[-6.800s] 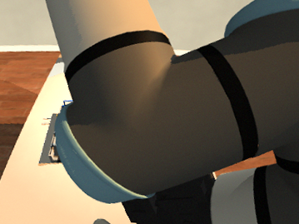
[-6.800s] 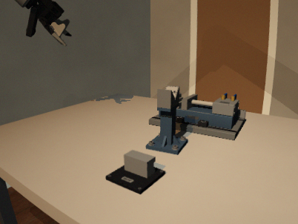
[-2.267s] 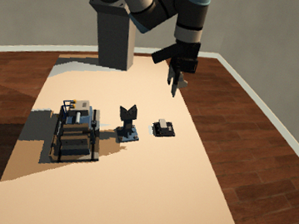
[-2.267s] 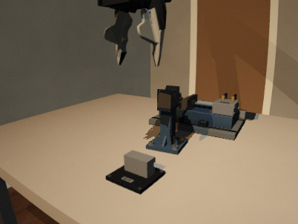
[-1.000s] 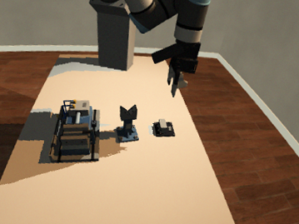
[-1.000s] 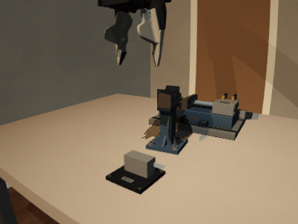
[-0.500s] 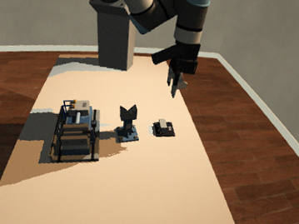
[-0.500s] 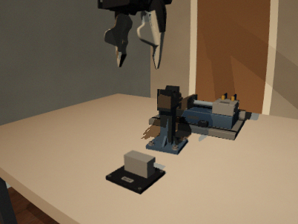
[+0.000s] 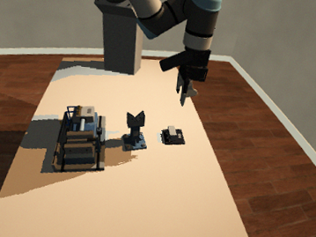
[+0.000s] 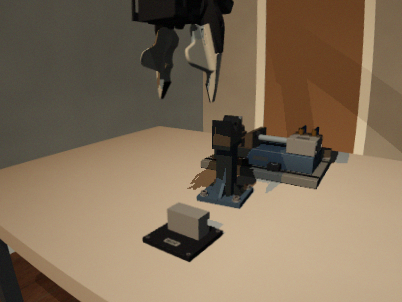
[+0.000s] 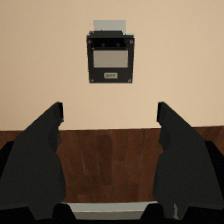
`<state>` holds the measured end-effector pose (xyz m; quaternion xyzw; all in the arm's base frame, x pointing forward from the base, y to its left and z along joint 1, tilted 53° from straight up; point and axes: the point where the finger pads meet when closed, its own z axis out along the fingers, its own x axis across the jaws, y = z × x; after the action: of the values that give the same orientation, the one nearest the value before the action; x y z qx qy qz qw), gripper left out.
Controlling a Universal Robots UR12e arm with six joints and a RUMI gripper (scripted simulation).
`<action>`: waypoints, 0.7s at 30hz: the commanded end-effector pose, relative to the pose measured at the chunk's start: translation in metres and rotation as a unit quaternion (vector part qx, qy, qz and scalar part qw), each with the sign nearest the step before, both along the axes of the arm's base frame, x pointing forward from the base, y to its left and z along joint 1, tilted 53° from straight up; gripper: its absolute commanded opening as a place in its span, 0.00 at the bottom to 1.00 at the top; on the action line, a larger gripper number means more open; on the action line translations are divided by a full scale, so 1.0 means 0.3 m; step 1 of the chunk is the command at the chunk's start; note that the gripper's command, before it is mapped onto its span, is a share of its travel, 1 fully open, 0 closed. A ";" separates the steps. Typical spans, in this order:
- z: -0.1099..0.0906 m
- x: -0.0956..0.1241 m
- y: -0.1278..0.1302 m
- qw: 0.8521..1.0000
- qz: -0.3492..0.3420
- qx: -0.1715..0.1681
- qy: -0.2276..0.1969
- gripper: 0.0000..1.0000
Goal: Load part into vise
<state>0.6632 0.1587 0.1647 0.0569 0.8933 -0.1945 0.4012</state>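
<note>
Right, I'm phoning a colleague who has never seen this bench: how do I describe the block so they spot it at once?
On the long pale table, find the small black plate, beside the dark V-topped stand. The block sits on it: plain, grey and box-shaped, unlike the notched stand and the blue-bodied vise.

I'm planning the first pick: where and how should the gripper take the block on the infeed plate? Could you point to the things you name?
Probably by its two short ends, from above. The block (image 9: 172,129) (image 10: 187,221) (image 11: 110,59) shows an uncovered top, and both ends look free in the wrist view, lined up with the spread of the gripper's fingers.
</note>
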 end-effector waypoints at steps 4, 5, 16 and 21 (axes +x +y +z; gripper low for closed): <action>-0.016 0.020 -0.010 1.000 0.000 0.000 0.000 0.51; -0.019 0.023 -0.012 1.000 0.000 0.000 0.000 0.51; -0.056 0.066 -0.036 1.000 0.000 0.000 0.000 0.51; -0.073 0.085 -0.047 1.000 0.000 0.000 0.000 0.51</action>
<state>0.6837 0.1471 0.1470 0.0569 0.8933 -0.1945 0.4011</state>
